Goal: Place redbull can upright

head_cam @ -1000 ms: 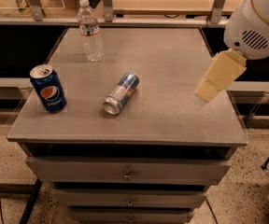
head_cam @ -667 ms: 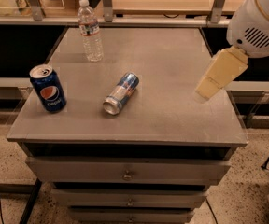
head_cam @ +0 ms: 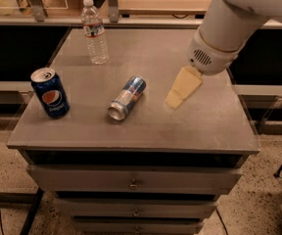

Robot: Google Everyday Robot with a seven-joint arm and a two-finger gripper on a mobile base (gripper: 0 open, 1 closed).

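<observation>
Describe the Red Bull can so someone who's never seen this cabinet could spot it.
On the grey cabinet top, look near the middle, beside the gripper hovering there. The redbull can is slim, silver and blue, lying on its side; the wider Pepsi can and the water bottle stand upright.

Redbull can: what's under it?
Only the grey cabinet top; the redbull can lies on its side there. The contact strip beneath is hidden. The gripper hovers to its right in view, apart.

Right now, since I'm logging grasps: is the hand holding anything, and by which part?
Nothing is held. The hand hangs beside the Red Bull can, which lies on its side, untouched.
</observation>
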